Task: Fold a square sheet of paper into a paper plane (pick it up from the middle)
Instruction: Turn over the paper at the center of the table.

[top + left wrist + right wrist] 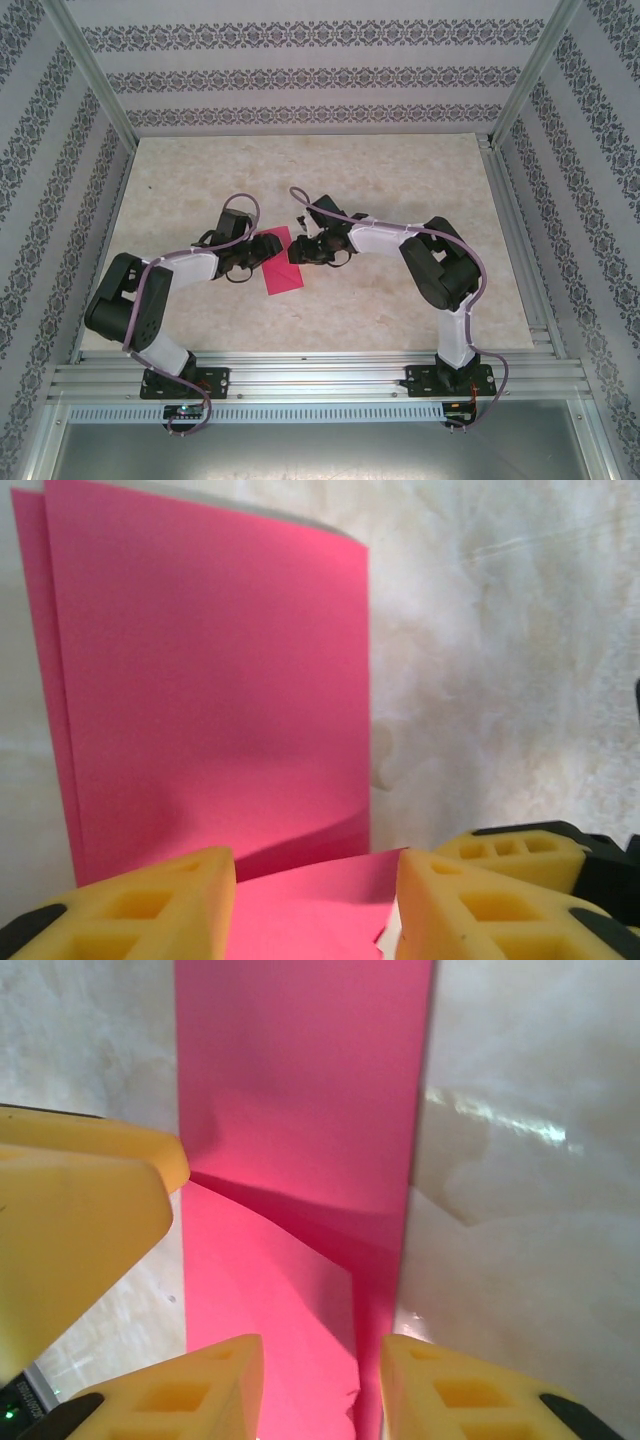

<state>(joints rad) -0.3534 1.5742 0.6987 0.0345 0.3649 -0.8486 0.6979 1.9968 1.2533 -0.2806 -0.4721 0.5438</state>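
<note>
Magenta paper (283, 270) folded double (layers offset), left tool (315, 905) and right tool (320, 1390) spread astride opposite edges, tabletop (400, 180) around

paper (300, 1090) cropped top and bottom, far edges unseen

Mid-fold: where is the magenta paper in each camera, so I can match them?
Top external: folded magenta paper near the centre of the beige tabletop.
Left wrist: magenta paper upper left to centre, two layers offset.
Right wrist: magenta paper as a vertical strip, centre.
Shared landmark: the beige tabletop beside it.
</note>
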